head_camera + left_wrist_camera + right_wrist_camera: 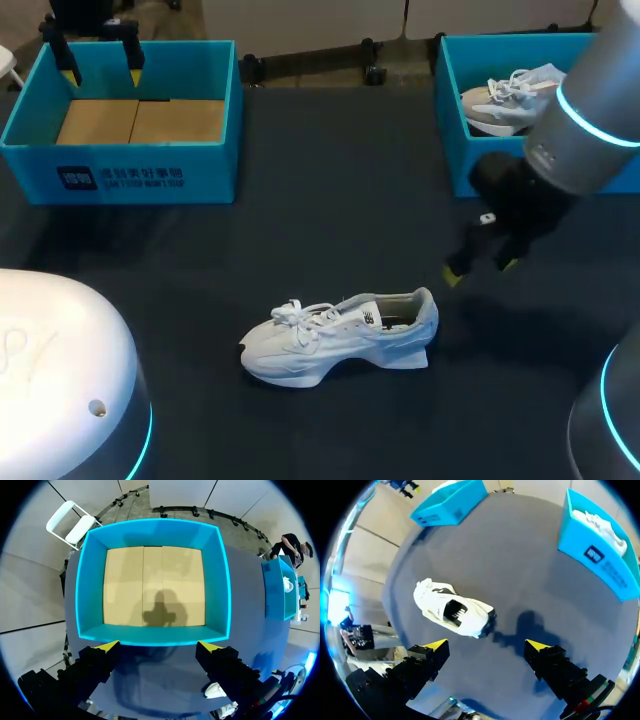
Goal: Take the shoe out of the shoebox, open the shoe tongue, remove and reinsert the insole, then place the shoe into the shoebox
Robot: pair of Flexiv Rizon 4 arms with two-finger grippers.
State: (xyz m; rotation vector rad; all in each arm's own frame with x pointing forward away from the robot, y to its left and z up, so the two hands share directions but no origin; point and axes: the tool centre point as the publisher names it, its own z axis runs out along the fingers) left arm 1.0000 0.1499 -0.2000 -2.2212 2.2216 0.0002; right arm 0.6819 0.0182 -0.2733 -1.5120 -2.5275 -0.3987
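Note:
A white sneaker (340,335) stands upright on the dark table, toe to the left; in the right wrist view the sneaker (452,610) lies ahead of my right gripper (487,645), its mouth facing up. My right gripper (482,270) hangs open just right of the shoe's heel, above the table, holding nothing. At the far left an empty blue shoebox (130,120) shows its cardboard floor, and my left gripper (100,62) hovers open above it, nearer its front wall. From the left wrist view that shoebox (155,585) is below and ahead of the left gripper (159,645).
A second blue box (520,100) at the far right holds another pale sneaker (510,100), partly hidden by my right arm; the right wrist view also has this box (600,555). My robot's white base (60,380) fills the near left corner.

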